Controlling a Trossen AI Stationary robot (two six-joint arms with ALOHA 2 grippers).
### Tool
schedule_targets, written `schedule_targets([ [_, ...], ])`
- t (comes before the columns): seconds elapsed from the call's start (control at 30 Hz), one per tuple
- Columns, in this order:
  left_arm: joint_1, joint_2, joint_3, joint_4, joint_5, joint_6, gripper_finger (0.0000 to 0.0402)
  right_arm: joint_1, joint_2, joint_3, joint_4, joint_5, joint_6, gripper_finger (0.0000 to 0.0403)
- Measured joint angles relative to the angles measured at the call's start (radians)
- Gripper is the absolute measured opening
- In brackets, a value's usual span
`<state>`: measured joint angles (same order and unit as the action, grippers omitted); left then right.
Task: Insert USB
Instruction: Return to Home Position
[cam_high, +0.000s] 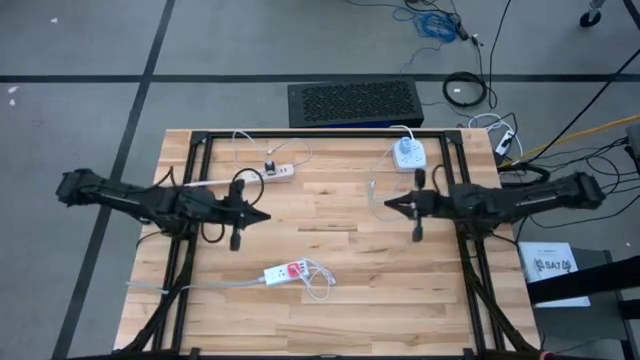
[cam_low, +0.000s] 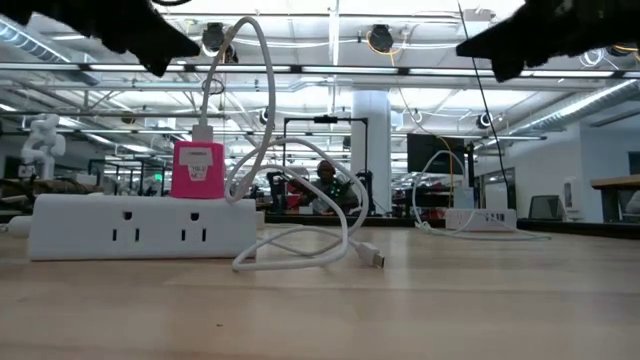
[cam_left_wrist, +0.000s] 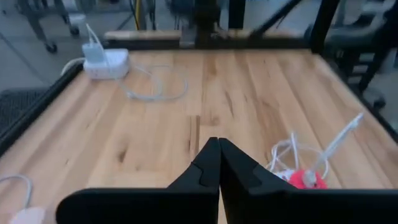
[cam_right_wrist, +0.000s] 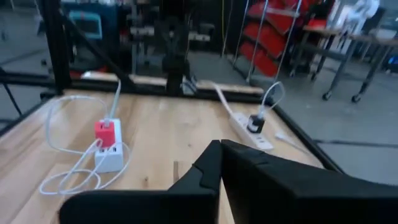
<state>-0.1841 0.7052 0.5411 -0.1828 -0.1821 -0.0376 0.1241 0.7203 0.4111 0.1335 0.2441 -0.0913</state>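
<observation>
A white power strip (cam_high: 278, 274) carrying a red charger (cam_high: 296, 269) lies near the table's front middle. A white cable (cam_low: 300, 215) rises from the charger, loops down, and its free USB plug (cam_low: 372, 257) lies on the wood. My left gripper (cam_high: 265, 215) is shut and hovers at the table's left-middle, pointing right. My right gripper (cam_high: 387, 205) is shut and hovers at the right-middle, pointing left. The two tips face each other, both on the far side of the red-charger strip and above the table. Neither holds anything.
A second white strip (cam_high: 280, 171) with a black plug lies at the far left-middle. A white strip with a white charger and cable (cam_high: 407, 153) lies at the far right. A black frame (cam_high: 330, 134) rims the table. Bare wood lies between the grippers.
</observation>
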Motion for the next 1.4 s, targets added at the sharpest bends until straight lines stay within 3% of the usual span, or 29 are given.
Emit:
schedule_targets([
  [0.23, 0.125, -0.050, -0.197, 0.314, 0.126, 0.060, 0.0002, -0.032, -0.268, -0.167, 0.041, -0.015, -0.007, 0.0000],
  [0.4, 0.242, -0.059, -0.226, 0.292, 0.262, 0.068, 0.0002, -0.056, -0.424, -0.219, -0.015, -0.011, -0.010, 0.0000],
  [0.57, 0.258, -0.148, -0.232, 0.172, 0.226, 0.078, 0.0002, -0.059, -0.573, -0.220, -0.168, 0.020, 0.000, 0.0000],
  [0.73, 0.256, -0.336, -0.338, 0.179, 0.168, 0.069, 0.0002, -0.059, -0.717, -0.239, -0.232, 0.045, 0.000, 0.0000],
  [0.97, 0.257, -0.527, -0.533, 0.277, 0.126, 0.032, 0.0002, -0.089, -0.718, -0.342, -0.165, 0.066, 0.042, 0.0000],
  [1.27, 0.256, -0.631, -0.511, 0.131, 0.173, 0.035, 0.0002, -0.110, -0.719, -0.375, -0.135, 0.031, 0.075, 0.0000],
  [1.4, 0.256, -0.707, -0.450, -0.075, 0.135, 0.047, 0.0002, -0.111, -0.718, -0.375, -0.137, 0.038, 0.075, 0.0000],
])
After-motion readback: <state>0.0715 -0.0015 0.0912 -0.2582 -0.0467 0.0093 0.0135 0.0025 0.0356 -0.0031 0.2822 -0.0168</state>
